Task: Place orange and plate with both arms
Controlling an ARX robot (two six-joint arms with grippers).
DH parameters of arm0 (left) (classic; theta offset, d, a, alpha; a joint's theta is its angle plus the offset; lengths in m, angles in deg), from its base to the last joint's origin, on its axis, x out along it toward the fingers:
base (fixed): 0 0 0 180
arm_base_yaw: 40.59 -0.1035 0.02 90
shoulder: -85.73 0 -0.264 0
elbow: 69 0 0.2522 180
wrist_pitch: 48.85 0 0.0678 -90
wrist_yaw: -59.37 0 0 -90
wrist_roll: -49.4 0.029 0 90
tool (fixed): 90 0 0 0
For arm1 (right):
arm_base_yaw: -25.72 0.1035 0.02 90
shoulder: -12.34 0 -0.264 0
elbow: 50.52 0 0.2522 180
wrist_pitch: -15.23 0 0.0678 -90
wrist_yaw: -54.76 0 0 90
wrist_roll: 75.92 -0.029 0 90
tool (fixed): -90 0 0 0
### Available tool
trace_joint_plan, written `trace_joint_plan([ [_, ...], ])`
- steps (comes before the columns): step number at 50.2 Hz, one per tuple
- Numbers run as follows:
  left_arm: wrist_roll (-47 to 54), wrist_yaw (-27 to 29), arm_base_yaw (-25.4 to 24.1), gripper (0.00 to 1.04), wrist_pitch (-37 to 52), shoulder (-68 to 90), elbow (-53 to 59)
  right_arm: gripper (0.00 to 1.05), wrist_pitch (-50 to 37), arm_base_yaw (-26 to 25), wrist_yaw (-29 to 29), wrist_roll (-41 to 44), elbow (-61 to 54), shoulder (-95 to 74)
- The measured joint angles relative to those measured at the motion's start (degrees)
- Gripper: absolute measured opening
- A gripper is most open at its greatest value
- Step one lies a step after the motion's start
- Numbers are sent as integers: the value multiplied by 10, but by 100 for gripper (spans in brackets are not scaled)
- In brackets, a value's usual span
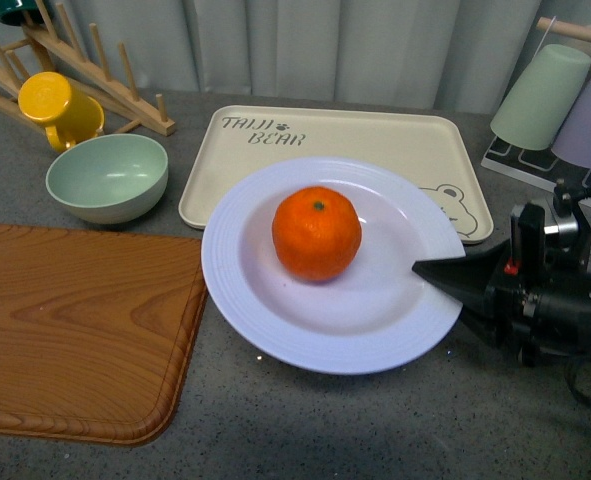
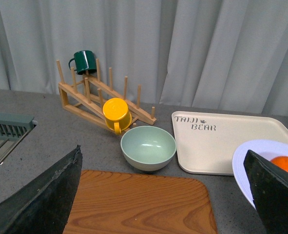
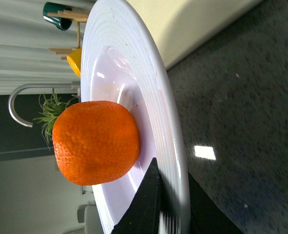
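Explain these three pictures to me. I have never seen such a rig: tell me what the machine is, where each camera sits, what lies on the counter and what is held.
This is a robot with two arms, each ending in a gripper. The front view comes from a camera on its body, looking over a grey counter. The other two come from cameras on its wrists. Held above the counter is a white plate with an orange in it; on the counter lie a beige tray behind, a pale green bowl, a yellow mug at a wooden rack, and a wooden board. The right gripper is shut on the plate's rim, one finger above and one below, as the right wrist view shows. The left gripper, seen only in the left wrist view, is open and holds nothing.
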Motion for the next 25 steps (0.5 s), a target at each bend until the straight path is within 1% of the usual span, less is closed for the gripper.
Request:
trace_joint_plan([
  [6, 0, 0, 0, 98, 0, 0, 0, 3, 50, 0, 7, -1, 52, 10],
  [13, 0, 0, 0, 98, 0, 0, 0, 3, 122, 1, 25, -2, 148, 3],
  [21, 0, 0, 0, 98, 0, 0, 0, 3, 172, 12, 56, -18, 254, -41],
  [25, 0, 0, 0, 98, 0, 0, 0, 3, 217, 22, 68, -18, 311, -72],
])
